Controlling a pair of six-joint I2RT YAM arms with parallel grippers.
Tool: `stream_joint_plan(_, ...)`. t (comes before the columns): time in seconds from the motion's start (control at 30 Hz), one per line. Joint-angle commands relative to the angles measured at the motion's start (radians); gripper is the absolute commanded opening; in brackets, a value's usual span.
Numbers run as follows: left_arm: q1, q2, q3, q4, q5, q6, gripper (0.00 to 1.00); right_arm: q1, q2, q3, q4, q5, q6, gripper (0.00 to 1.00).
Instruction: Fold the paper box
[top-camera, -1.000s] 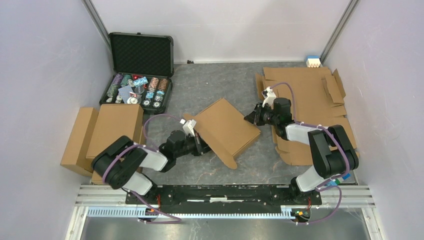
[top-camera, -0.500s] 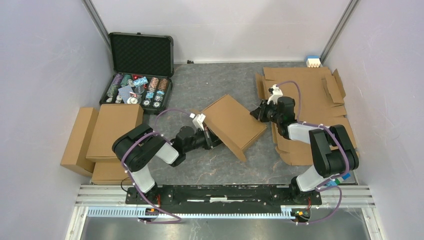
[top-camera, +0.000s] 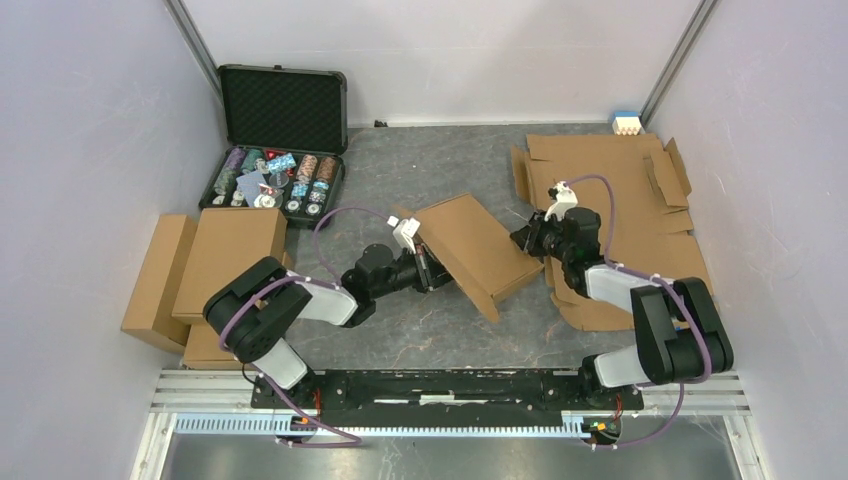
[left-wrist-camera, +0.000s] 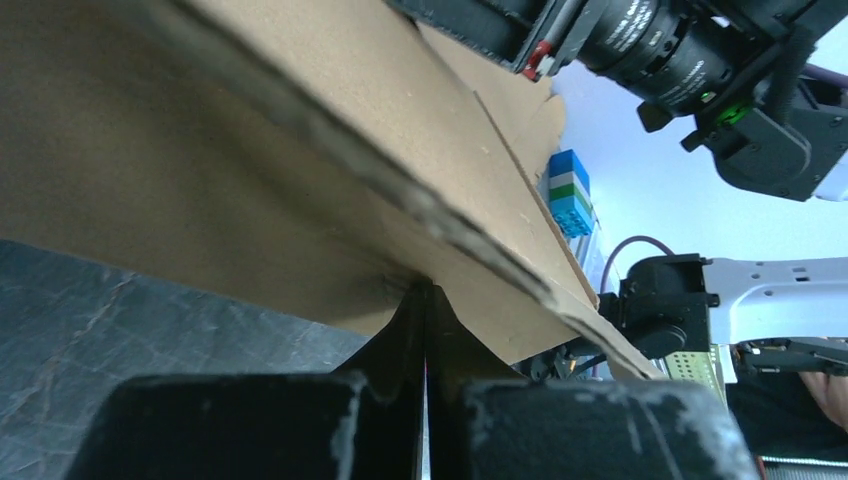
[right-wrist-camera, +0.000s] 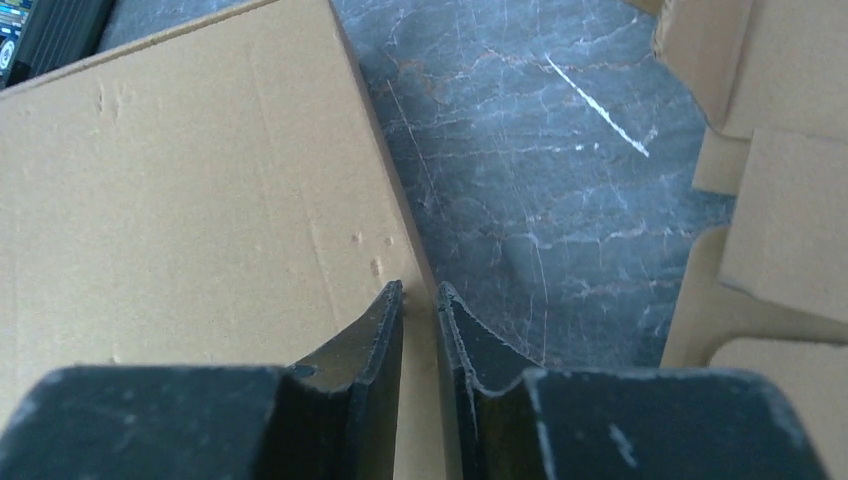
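The paper box (top-camera: 478, 252) is a closed brown cardboard mailer in the middle of the table, tilted with its left side raised and a flap sticking out at its near end. My left gripper (top-camera: 432, 268) sits under that raised left side. In the left wrist view it (left-wrist-camera: 425, 287) is shut, and its tips press up against the box's underside (left-wrist-camera: 200, 170). My right gripper (top-camera: 522, 240) is at the box's right edge. In the right wrist view its jaws (right-wrist-camera: 420, 288) stand a narrow gap apart over the top face (right-wrist-camera: 180, 200), right at the edge.
An open black case of poker chips (top-camera: 275, 180) stands at the back left. Folded brown boxes (top-camera: 215, 260) are stacked at the left. Flat cardboard sheets (top-camera: 630, 190) lie under and behind the right arm. A small blue and white block (top-camera: 625, 123) is in the back right corner.
My left arm has reached further right under the box, shifting the box right and tipping its left side higher. My right gripper has drawn back to the right along with the box's edge.
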Motion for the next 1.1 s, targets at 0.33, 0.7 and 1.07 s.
stream_joint_plan(0.33,-0.1,-0.13,0.131,-0.045,-0.116,0.082,0.04,0.045,-0.24,-0.12,-0.274,-0.174,0.023,0.27)
stream_joint_plan(0.7,-0.143,0.014,0.273,-0.05,-0.126,0.124,0.05,0.044,-0.303,-0.093,-0.381,-0.032,-0.057,0.38)
stream_joint_plan(1.07,-0.148,0.08,0.413,-0.19,-0.088,0.171,0.08,0.044,-0.249,-0.159,-0.271,0.043,-0.062,0.43)
